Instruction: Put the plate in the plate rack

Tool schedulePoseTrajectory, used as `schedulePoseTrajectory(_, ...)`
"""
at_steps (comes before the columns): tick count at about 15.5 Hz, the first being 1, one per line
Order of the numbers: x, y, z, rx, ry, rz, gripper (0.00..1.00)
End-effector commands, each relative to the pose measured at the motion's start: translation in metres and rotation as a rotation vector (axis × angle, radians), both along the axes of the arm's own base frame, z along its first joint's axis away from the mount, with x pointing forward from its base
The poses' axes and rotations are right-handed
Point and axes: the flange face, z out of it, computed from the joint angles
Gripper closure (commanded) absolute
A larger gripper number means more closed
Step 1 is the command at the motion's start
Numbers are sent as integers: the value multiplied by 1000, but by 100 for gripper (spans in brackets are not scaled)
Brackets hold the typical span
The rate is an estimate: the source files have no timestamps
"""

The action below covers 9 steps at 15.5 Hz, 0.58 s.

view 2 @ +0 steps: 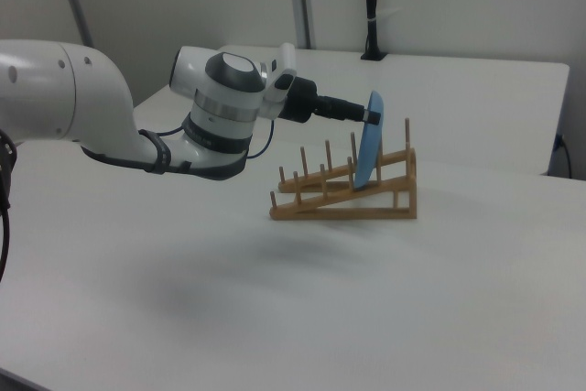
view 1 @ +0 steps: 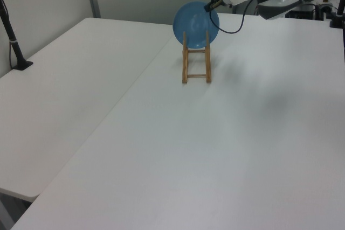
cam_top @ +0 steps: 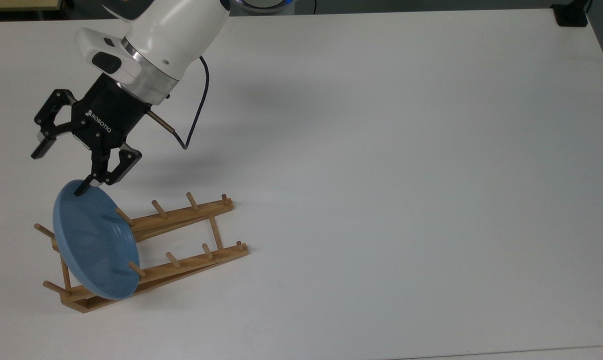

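The round, glossy light-blue plate (cam_top: 95,246) stands on edge in the light-brown wooden peg rack (cam_top: 146,250), slotted between pegs near its raised end. The black two-finger gripper (cam_top: 61,169) has its fingers spread wide, one fingertip at the plate's upper rim. Placement looks essentially done; withdrawal remains. Whether that fingertip touches the rim is unclear.
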Motion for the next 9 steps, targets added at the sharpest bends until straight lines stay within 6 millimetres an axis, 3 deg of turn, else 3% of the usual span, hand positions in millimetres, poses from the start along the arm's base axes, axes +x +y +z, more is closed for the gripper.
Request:
schedulePoseTrajectory(1, 2, 4, 30, 4, -69, -27, 0)
schedulePoseTrajectory(6, -8, 9, 86, 199, -170, -144, 0)
schedulePoseTrajectory(9, -19, 40, 117, 355, -186, -233, 0)
